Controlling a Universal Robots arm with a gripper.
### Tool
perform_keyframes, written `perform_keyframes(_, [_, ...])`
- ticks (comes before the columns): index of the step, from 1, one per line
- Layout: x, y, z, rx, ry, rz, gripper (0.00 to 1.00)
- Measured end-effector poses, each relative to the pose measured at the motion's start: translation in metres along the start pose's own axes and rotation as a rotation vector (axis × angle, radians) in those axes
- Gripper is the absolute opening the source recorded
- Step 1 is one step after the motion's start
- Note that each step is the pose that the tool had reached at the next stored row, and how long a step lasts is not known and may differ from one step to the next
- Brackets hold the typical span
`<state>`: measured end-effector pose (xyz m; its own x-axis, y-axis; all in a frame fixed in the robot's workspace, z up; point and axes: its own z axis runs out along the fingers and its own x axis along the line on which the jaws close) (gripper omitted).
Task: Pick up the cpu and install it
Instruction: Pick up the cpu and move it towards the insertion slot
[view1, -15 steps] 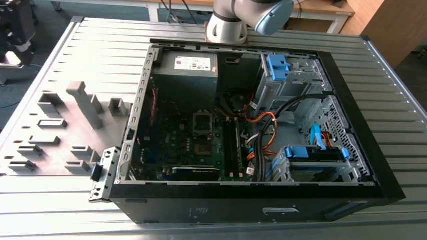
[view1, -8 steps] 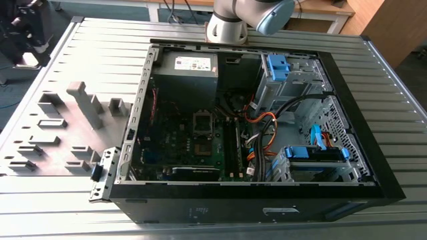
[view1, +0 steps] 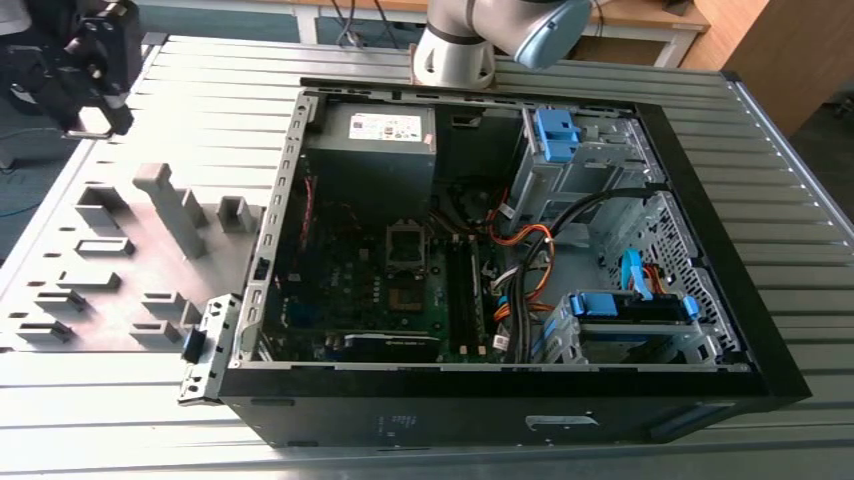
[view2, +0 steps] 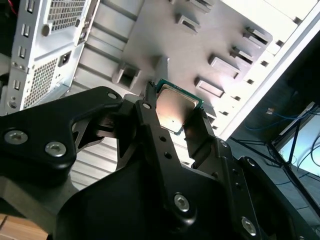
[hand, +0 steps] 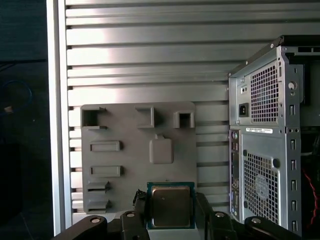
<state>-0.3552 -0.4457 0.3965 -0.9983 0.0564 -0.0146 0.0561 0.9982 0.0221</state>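
My gripper (hand: 171, 201) is clamped on the cpu (hand: 170, 212) by two opposite edges, outside the case (hand: 265, 150), near the grey tray (hand: 125, 170). Hazard: the thin edge hold may slip or tilt, spoiling alignment at seating.

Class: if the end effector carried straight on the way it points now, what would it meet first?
Probably the grey fixture plate on the slatted table. The end effector, shut on the cpu, points towards it, though depth is unclear.
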Motion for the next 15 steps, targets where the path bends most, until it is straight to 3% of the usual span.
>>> perform_keyframes(15, [-0.0474, 0.0015, 0.0009, 0.0000, 0.0005, 0.000, 0.47])
